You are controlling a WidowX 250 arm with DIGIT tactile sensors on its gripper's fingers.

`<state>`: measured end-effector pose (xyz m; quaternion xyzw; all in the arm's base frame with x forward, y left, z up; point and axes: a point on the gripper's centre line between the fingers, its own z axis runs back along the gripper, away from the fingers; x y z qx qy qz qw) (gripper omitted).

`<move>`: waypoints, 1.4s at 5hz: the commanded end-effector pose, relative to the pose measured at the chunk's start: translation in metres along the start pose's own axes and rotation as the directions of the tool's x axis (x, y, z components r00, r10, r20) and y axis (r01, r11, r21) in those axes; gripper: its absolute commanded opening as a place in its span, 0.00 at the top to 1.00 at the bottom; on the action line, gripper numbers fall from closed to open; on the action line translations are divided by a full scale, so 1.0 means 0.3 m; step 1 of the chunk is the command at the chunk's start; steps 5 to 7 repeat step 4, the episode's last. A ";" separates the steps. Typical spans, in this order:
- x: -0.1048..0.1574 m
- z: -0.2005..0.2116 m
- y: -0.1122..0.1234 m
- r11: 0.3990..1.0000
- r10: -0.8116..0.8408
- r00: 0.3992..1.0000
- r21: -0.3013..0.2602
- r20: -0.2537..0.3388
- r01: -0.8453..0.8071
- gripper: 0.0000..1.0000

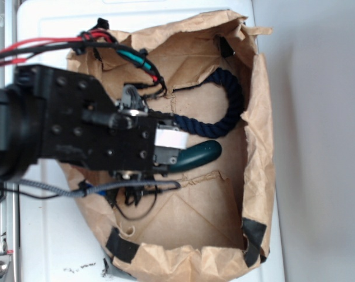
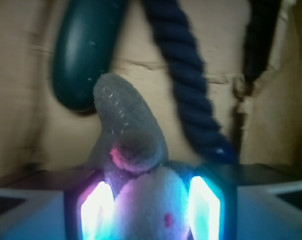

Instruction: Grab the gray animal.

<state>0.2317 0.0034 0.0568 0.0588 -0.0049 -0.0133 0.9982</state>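
Observation:
The gray animal (image 2: 128,125) is a small gray plush with a cream face and a red dot eye. In the wrist view it sits between my fingers, with one gray ear standing up and a pink-lined ear folded over. My gripper (image 2: 151,210) is shut on it, and both glowing pads (image 2: 96,210) press against its head. In the exterior view the arm (image 1: 77,129) hangs over the left half of the paper-lined box, and it hides the toy and the fingers.
A dark green oblong object (image 1: 198,155) lies just beyond the fingers and also shows in the wrist view (image 2: 86,50). A navy rope (image 1: 227,108) curves along the right and shows in the wrist view too (image 2: 185,85). Crumpled brown paper walls (image 1: 260,147) ring the box. Cables (image 1: 136,188) trail at the left.

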 end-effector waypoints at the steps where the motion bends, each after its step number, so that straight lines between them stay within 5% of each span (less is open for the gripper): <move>1: 0.024 0.276 0.025 0.992 0.025 1.000 -0.121 -0.003 -0.025 1.00; 2: 0.013 0.312 -0.005 0.992 0.074 0.996 -0.107 0.047 -0.069 1.00; 3: 0.011 0.352 -0.009 0.985 0.088 0.994 -0.152 0.070 -0.077 1.00; 4: 0.007 0.332 -0.028 0.991 0.077 0.988 -0.123 0.135 -0.061 1.00; 7: 0.007 0.332 -0.028 0.991 0.077 0.988 -0.123 0.135 -0.061 1.00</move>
